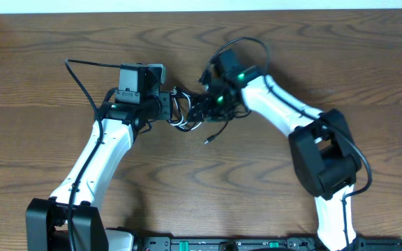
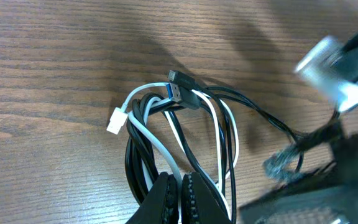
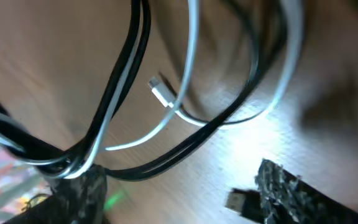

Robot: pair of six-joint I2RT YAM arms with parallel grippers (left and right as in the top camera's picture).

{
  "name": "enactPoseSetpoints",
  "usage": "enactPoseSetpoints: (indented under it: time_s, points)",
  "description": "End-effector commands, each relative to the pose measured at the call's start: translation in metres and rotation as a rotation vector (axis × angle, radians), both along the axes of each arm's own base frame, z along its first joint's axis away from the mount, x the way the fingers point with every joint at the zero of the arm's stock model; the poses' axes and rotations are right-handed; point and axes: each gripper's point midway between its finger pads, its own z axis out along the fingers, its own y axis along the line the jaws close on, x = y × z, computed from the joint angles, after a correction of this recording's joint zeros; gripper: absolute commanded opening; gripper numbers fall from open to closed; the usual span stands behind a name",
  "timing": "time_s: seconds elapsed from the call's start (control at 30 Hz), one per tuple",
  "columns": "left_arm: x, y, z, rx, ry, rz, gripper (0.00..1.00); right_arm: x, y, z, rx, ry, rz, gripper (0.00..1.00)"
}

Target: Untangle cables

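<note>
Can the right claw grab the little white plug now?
Probably yes. The white plug sits uncovered just ahead of the right claw, whose jaws stand apart. Black cables cross in between, though, so it might catch those too.

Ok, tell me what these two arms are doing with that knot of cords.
Both robot arms are at a tangle of cables in the middle of the table. The left gripper is shut on one white cable of the bundle, the black ones outside its fingers. The right gripper is up against the tangle with its jaws apart, cords crossing its view, gripping nothing that shows. The cables are not yet separated.
</note>
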Motion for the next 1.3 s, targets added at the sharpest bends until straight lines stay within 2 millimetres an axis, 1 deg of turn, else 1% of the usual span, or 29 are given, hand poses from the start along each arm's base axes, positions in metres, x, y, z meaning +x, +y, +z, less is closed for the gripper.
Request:
enactPoseSetpoints:
  time_s: [0.0, 0.13, 0.3, 0.43, 0.5, 0.6, 0.7, 0.77, 0.9, 0.93, 1.0, 1.1, 1.23, 1.27]
  points:
    - [0.004, 0.005, 0.003, 0.001, -0.002, 0.047, 0.07, -0.008, 0.009, 0.000, -0.080, 0.034, -0.124, 0.75]
    - [0.006, 0.016, 0.001, 0.002, 0.012, 0.156, 0.07, -0.009, 0.022, 0.001, -0.070, 0.033, -0.160, 0.75]
    - [0.007, 0.016, 0.002, -0.078, 0.045, 0.281, 0.07, -0.003, 0.027, 0.005, -0.047, 0.040, -0.209, 0.76]
    - [0.007, 0.016, 0.002, -0.125, 0.066, 0.350, 0.07, -0.005, 0.025, 0.001, -0.058, 0.048, -0.218, 0.76]
    - [0.008, 0.018, 0.001, -0.139, 0.072, 0.391, 0.07, -0.007, 0.023, -0.002, -0.065, 0.061, -0.223, 0.72]
    - [0.008, 0.033, -0.001, -0.156, 0.087, 0.570, 0.07, -0.011, 0.015, -0.008, -0.091, 0.123, -0.278, 0.64]
    - [0.002, 0.050, -0.006, -0.177, 0.115, 0.772, 0.07, -0.010, 0.008, -0.005, -0.058, 0.185, -0.290, 0.61]
    - [-0.001, 0.053, -0.008, -0.192, 0.130, 0.833, 0.08, -0.008, 0.006, 0.002, -0.007, 0.231, -0.288, 0.61]
    - [-0.002, 0.053, -0.008, -0.203, 0.134, 0.850, 0.07, -0.003, 0.000, 0.015, 0.083, 0.331, -0.307, 0.64]
    - [-0.002, 0.053, -0.008, -0.204, 0.134, 0.850, 0.08, -0.002, -0.002, 0.015, 0.082, 0.342, -0.323, 0.61]
    - [-0.002, 0.053, -0.008, -0.205, 0.135, 0.852, 0.07, -0.002, -0.004, 0.013, 0.065, 0.369, -0.361, 0.54]
    - [-0.002, 0.053, -0.008, -0.209, 0.137, 0.859, 0.07, -0.008, -0.002, 0.005, 0.012, 0.426, -0.448, 0.48]
    - [-0.002, 0.053, -0.009, -0.209, 0.137, 0.859, 0.08, -0.016, 0.007, -0.005, -0.075, 0.479, -0.609, 0.47]
    - [-0.002, 0.053, -0.009, -0.209, 0.138, 0.859, 0.07, -0.016, 0.015, -0.006, -0.082, 0.480, -0.651, 0.51]
